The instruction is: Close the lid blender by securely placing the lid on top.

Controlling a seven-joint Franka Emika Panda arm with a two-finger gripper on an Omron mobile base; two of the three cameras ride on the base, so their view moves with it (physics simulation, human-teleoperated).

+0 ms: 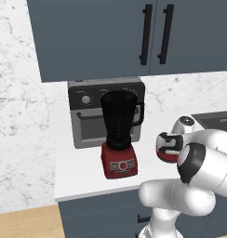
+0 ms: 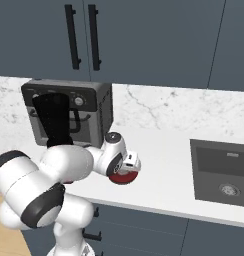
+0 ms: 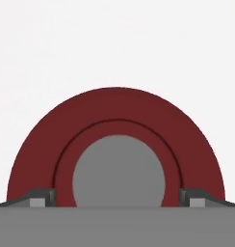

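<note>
Two fingertips [image 3: 42, 197] stand spread on either side of the grey knob [image 3: 118, 171] of the lid [image 3: 114, 113], not touching it. The lid lies on the white surface [image 2: 159, 165] directly under the gripper [image 3: 118, 200]. To grasp well, the gripper should probably descend centred and squeeze the knob evenly. The blender [image 1: 119, 135] stands well apart, its mouth uncovered. The arm hides much of the lid in both base views.

Kitchen: sink [image 2: 224, 172], cabinets [image 1: 129, 35], toaster oven [image 1: 87, 118]
</note>
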